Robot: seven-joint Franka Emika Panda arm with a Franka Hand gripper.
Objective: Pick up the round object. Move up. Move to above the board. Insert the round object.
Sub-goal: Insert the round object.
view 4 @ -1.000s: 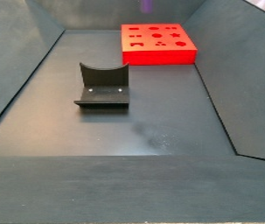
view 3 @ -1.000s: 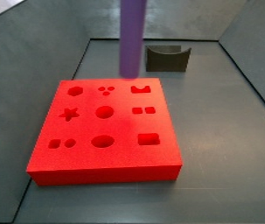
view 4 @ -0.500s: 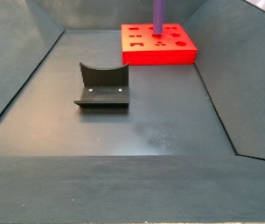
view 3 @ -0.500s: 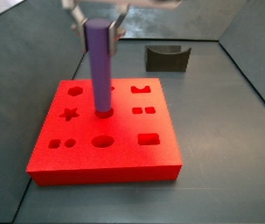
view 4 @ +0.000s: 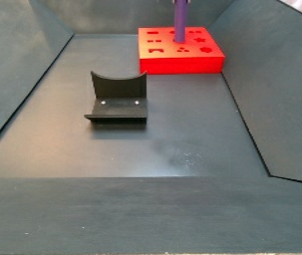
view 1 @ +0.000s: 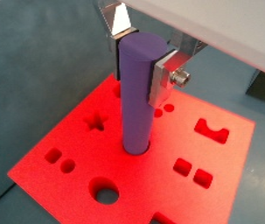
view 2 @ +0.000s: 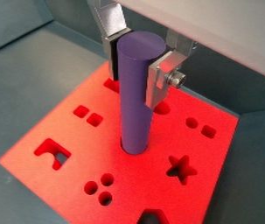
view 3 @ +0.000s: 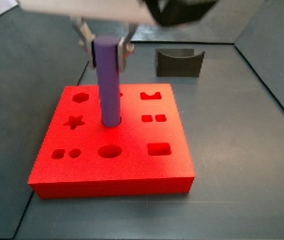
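The round object, a long purple peg (view 3: 108, 80), stands upright with its lower end in a round hole near the middle of the red board (view 3: 100, 164). It shows in both wrist views (view 1: 138, 96) (view 2: 135, 92) and in a side view (view 4: 180, 20). My gripper (view 1: 142, 58) is shut on the peg's top end, a silver finger (view 2: 162, 77) pressed on each side. The board (view 4: 180, 58) lies flat on the floor, with star, round and square cut-outs.
The dark grey holder block (view 4: 116, 100) stands on the floor apart from the board, also in a side view (view 3: 179, 62). Sloped grey walls (view 4: 20, 90) enclose the floor on all sides.
The gripper has come down with the peg. The peg was above the board a second ago, reached the middle hole half a second ago, and now sits a little lower in it.
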